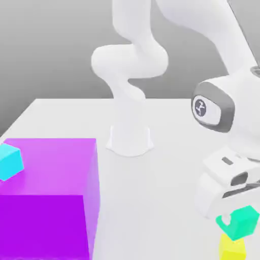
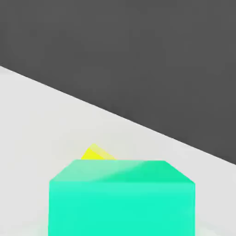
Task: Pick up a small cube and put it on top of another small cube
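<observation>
A small teal-green cube (image 1: 242, 222) hangs at the lower part of the exterior view's right, with my gripper (image 1: 237, 219) shut on it. Directly beneath it sits a small bright-yellow cube (image 1: 233, 249) on the white table; the teal cube's underside is at or just above the yellow cube's top, and contact cannot be told. In the hand view the teal-green cube (image 2: 122, 198) is close in front, and a corner of the yellow cube (image 2: 96, 153) peeks out behind it.
A huge purple block (image 1: 51, 195) stands at the exterior view's lower left, with a small cyan-blue cube (image 1: 10, 161) at its left edge. The arm's white base (image 1: 129, 137) rises from the middle of the table (image 1: 167, 122).
</observation>
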You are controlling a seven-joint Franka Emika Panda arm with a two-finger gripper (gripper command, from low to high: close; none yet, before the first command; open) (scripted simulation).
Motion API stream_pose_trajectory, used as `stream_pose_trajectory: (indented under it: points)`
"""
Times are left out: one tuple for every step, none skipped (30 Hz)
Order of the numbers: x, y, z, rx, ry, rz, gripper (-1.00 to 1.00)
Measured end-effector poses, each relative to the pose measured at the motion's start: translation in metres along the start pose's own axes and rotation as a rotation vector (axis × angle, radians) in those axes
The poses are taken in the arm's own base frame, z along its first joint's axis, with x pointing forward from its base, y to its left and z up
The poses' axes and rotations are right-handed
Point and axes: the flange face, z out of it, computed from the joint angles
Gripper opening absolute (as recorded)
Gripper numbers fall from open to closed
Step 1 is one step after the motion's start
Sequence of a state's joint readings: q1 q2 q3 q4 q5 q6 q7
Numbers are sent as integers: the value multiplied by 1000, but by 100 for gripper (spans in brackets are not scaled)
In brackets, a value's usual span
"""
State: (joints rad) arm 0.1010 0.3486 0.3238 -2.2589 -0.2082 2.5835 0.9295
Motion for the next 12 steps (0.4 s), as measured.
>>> stream_pose_trajectory:
  points:
    - [-1, 0, 15, 0, -1, -4, -100]
    - [-2, 0, 26, -1, -2, -5, 100]
    - [-2, 0, 26, -1, -2, -5, 100]
    - [-2, 0, 26, -1, -2, -5, 100]
    - [-2, 0, 26, -1, -2, -5, 100]
    - [-2, 0, 26, -1, -2, -5, 100]
    - [-2, 0, 26, -1, -2, -5, 100]
    - [-3, 0, 31, -1, -2, -6, 100]
    - [-3, -1, 26, -1, -2, -6, 100]
    - [-2, -1, 16, -1, -2, -6, 100]
    - [-2, -1, 2, -1, -2, -6, 100]
    - [-2, -1, -12, -1, -1, -6, 100]
